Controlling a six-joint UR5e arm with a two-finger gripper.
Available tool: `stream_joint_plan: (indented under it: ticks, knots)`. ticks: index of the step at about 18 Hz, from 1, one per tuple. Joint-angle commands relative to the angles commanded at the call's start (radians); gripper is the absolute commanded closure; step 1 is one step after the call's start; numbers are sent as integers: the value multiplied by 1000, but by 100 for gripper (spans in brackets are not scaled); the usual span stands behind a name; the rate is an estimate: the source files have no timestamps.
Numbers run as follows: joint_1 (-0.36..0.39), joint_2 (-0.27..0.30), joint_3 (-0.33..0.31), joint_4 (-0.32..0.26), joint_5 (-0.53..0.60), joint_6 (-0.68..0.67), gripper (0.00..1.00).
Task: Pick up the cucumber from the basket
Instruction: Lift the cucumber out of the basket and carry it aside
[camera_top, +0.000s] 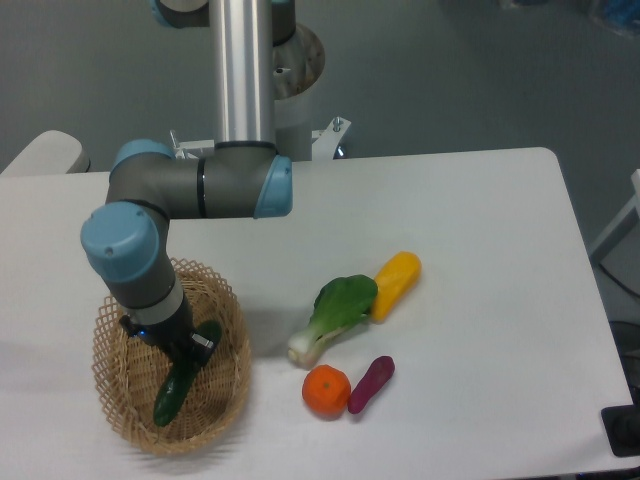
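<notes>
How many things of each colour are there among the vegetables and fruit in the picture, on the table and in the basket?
Green: 2, the cucumber in the basket and the bok choy
Yellow: 1, the pepper
Orange: 1, the orange
Purple: 1, the sweet potato
Total: 5

I see a light tan woven wicker basket (222, 330) with rough lattice, glossy dark green cucumber (172, 391), smooth matt white desk (480, 220), brushed metal arm tube (240, 70)

White table (480, 210) bears basket (228, 375), bok choy (335, 312), yellow pepper (396, 283), orange (326, 390), sweet potato (371, 383)
</notes>
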Motion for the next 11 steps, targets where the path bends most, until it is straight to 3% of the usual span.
stream_joint_plan:
  ticks: [3,11]
  knots:
    - [61,5,18,-2,2,78,85]
    - [331,15,69,-87,-2,544,85]
